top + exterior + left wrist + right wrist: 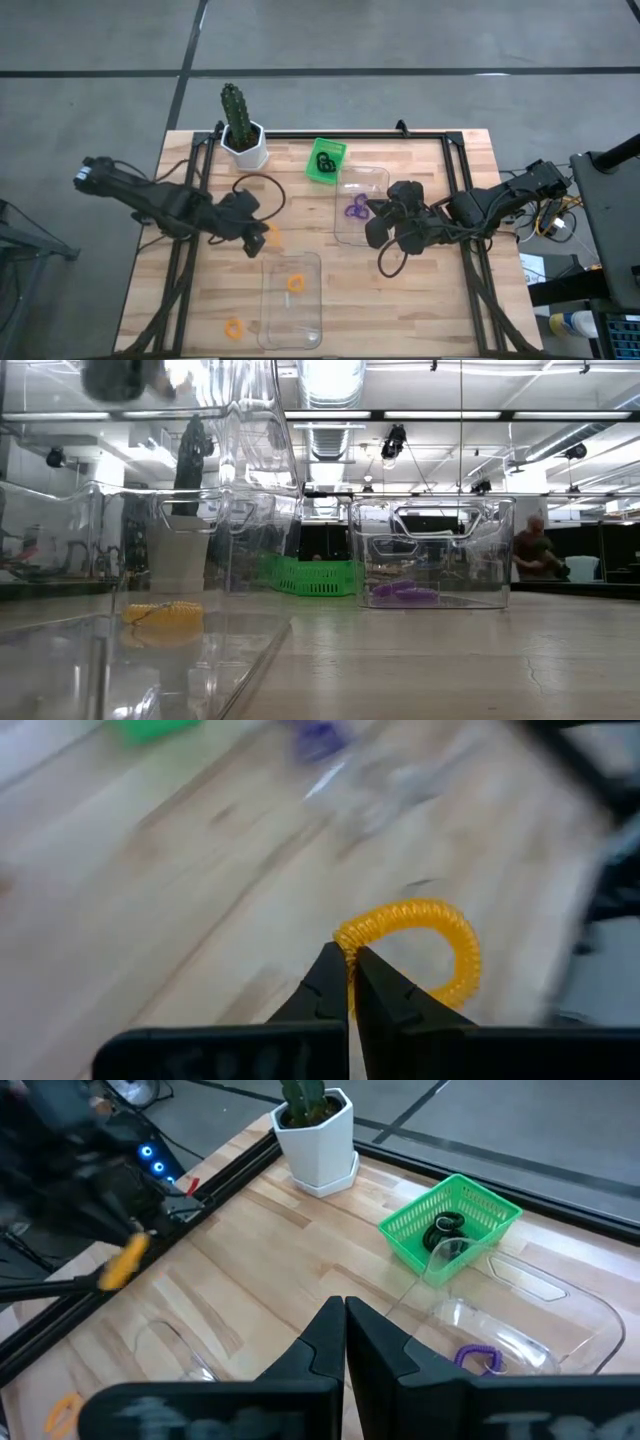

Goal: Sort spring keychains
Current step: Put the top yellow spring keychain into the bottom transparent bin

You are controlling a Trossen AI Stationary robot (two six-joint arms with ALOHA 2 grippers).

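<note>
The left gripper is pinching an orange spring keychain by 1 edge of its coil, above the surface beside the near clear tray. It should carry level and release low over that tray's orange keychain. The right gripper is clenched, grasping nothing, over the far tray.

Robotics lab: exposed ceiling ducts, concrete floor, wooden workbench.
</note>
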